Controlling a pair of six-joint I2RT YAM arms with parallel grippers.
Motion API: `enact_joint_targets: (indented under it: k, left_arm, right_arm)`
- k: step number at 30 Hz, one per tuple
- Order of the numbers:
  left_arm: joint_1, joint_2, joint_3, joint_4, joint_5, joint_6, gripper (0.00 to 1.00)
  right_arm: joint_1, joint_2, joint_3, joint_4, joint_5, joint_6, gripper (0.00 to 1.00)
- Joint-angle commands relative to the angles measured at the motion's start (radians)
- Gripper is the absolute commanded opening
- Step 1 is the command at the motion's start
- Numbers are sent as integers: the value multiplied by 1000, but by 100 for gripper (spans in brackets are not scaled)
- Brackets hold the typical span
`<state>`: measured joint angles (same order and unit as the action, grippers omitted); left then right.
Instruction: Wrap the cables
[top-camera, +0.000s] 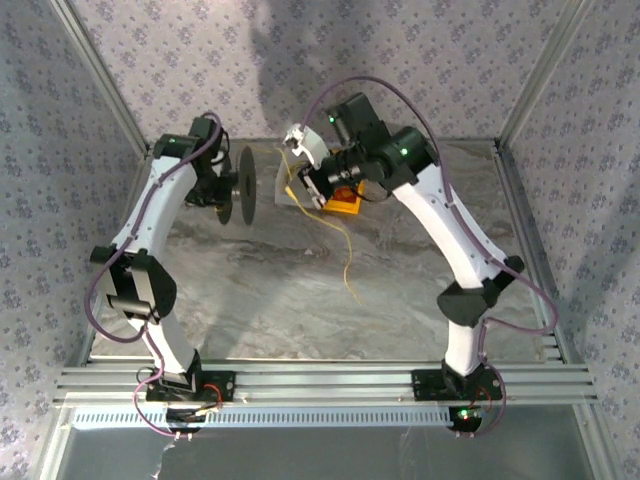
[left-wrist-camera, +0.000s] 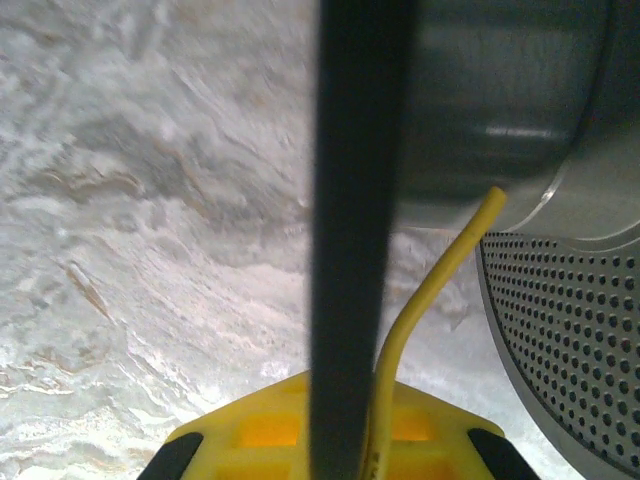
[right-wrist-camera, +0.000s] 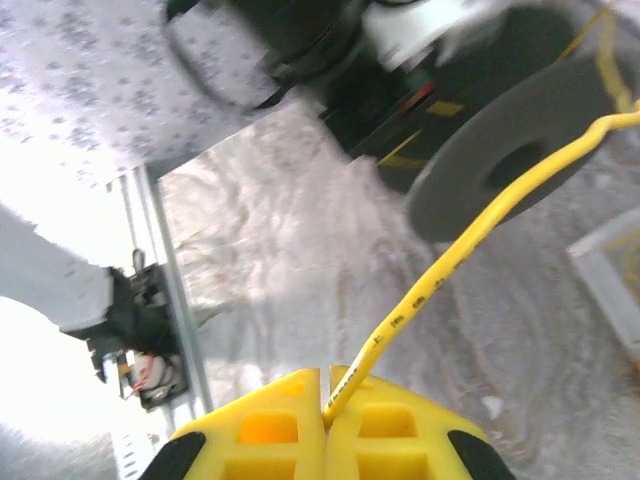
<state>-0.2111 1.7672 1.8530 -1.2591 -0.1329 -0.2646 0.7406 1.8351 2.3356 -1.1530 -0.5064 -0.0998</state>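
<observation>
Left gripper (left-wrist-camera: 350, 405) is clamping the flange of the dark grey spool (left-wrist-camera: 360, 200), one yellow pad (left-wrist-camera: 250, 435) on each face, with the flange showing edge-on in the left wrist view. Right gripper (right-wrist-camera: 325, 385) is sitting fully closed, pinching the yellow cord (right-wrist-camera: 440, 278) between its tips. From the pinch the cord is running toward 1 o'clock, passing in front of the spool's face beside its centre hole. In the left wrist view the same cord is rising beside the flange and meeting the grey hub (left-wrist-camera: 490, 100), with a perforated metal plate (left-wrist-camera: 570, 350) lying at 4 o'clock. From above, the spool is standing upright off the table (top-camera: 260, 310) at about 11 o'clock from its centre. The right gripper is just beside it at the spool's 3 o'clock, with a narrow gap between. The cord's loose end is trailing toward 6 o'clock and stopping near mid-table. Open marble is spreading from there to the aluminium rail (top-camera: 330, 385) along the near edge, between the two arm bases. Frame posts (top-camera: 100, 80) are slanting up at 10 and 2 o'clock. The left arm's elbow is hanging at the table's left edge, near the patterned wall (top-camera: 40, 200).
</observation>
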Motion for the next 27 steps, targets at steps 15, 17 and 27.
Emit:
enact_joint_targets:
  k: [15, 17, 27]
  left_arm:
    - [101, 408, 980, -3, 50, -301, 0]
    - [101, 381, 967, 63, 111, -324, 0]
    - [111, 128, 729, 283, 456, -367, 0]
  right_arm:
    - [41, -274, -717, 239, -251, -24, 0]
    - [-13, -242, -777, 279, -285, -16, 0]
    - [-171, 117, -645, 327, -348, -36, 0]
